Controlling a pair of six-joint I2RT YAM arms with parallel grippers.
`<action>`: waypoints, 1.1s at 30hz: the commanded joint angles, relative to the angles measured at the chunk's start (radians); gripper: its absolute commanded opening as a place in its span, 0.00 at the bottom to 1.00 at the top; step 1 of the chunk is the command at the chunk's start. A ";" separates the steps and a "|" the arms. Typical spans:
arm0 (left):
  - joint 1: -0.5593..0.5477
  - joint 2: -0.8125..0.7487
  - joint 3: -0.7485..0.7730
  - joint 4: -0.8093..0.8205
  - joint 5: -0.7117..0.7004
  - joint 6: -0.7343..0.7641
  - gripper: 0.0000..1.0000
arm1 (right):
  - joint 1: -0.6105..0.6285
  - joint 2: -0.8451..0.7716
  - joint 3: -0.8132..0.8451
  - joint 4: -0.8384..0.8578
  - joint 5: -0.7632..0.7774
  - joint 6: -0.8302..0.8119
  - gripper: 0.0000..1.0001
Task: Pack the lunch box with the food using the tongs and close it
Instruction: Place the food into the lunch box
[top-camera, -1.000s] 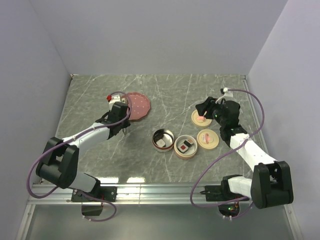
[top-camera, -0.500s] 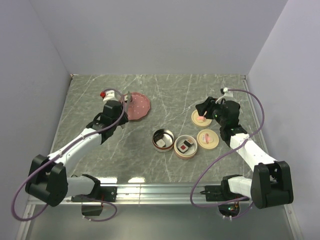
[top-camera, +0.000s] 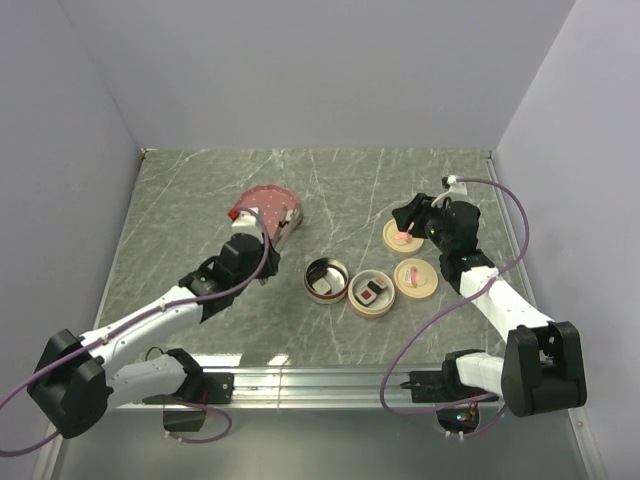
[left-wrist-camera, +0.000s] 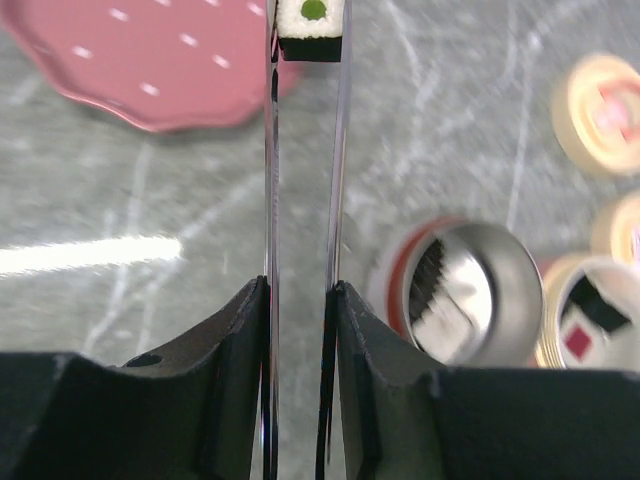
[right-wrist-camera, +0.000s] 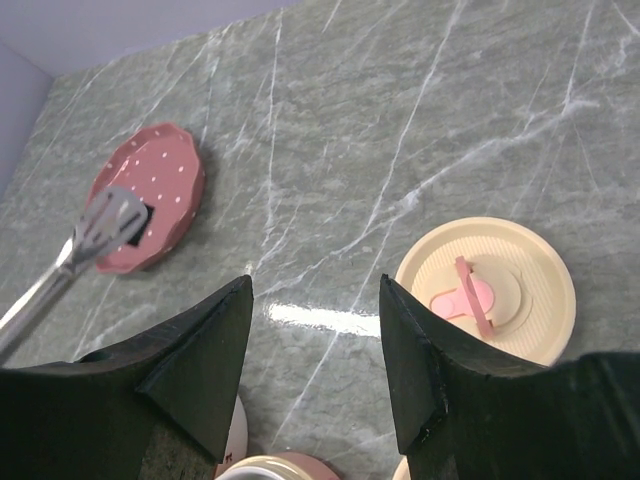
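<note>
Here, a small white toy sushi block with a green centre (left-wrist-camera: 310, 22) is pinched between the tips of the long silver metal tongs (left-wrist-camera: 339, 150), at the rim of the dark pink dotted plate (left-wrist-camera: 150, 70). The tongs are squeezed narrow by the left end effector (left-wrist-camera: 298, 305). The right end effector (right-wrist-camera: 315, 330) is spread wide, gripping nothing, above a round cream lid (right-wrist-camera: 500, 290) on the grey marbled counter (right-wrist-camera: 400, 120).

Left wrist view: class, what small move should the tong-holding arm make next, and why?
Probably carry the left gripper rightward toward the open steel-lined container. Its tongs already pinch a sushi piece at their tips by the pink plate, and that container stands uncovered.
</note>
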 joint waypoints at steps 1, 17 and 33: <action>-0.066 -0.064 -0.027 0.119 -0.057 0.020 0.04 | -0.009 -0.031 0.024 0.017 0.027 0.005 0.61; -0.498 -0.061 -0.036 0.015 -0.306 -0.112 0.04 | -0.009 -0.040 0.018 0.008 0.048 0.010 0.61; -0.725 -0.086 -0.039 -0.061 -0.491 -0.206 0.03 | -0.010 -0.031 0.022 0.002 0.056 0.010 0.61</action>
